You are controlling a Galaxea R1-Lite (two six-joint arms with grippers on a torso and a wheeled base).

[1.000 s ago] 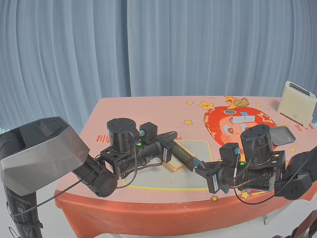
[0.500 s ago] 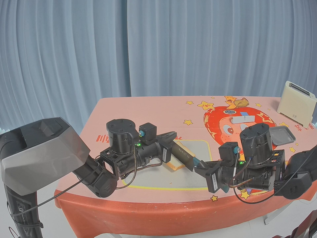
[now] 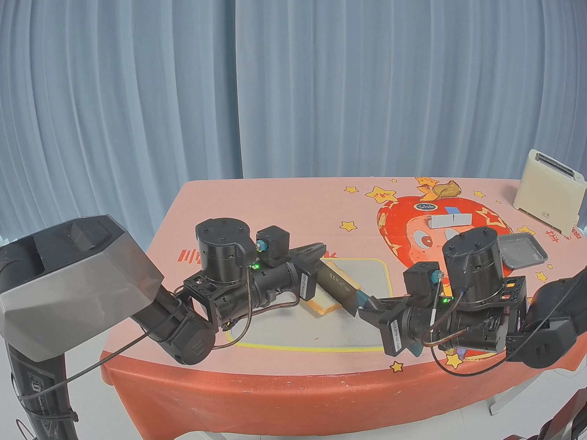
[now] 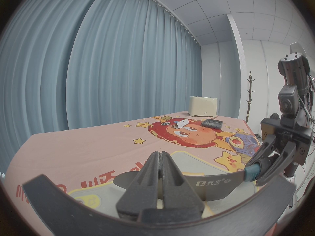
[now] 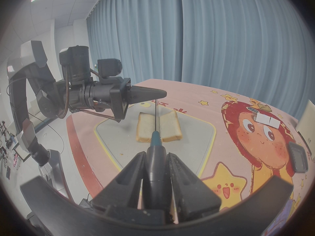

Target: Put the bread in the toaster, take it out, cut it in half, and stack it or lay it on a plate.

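At the table's (image 3: 275, 209) left, the left gripper (image 3: 321, 250) reaches in low over the mat (image 3: 287, 331), its fingers pressed together with no gap and nothing between them. In the right wrist view its tip (image 5: 162, 92) sits just above the far end of the knife (image 5: 155, 138); whether it touches the blade's back I cannot tell. The bread (image 3: 323, 305) lies flat on the mat, over the mat's middle and inside the yellow border on every side. Bare mat lies open between it and the near border. The knife (image 3: 339, 286) stands on edge across the middle of the bread (image 5: 159, 127), one half showing on either side of the blade. The blade runs from beneath the left gripper's tip back to a teal handle. The right gripper (image 3: 372, 308) is clamped on that handle, hanging over the mat's right border not far from the table's front edge. The left wrist view has it (image 4: 272, 161) at the blade's (image 4: 210, 185) end. Behind both arms the far half of the table is open cloth. Farther right, the grey plate (image 3: 523, 252) sits well apart from the bread and near the table's right edge. The toaster (image 3: 549, 192) stands upright at the far right corner, close to the edge.
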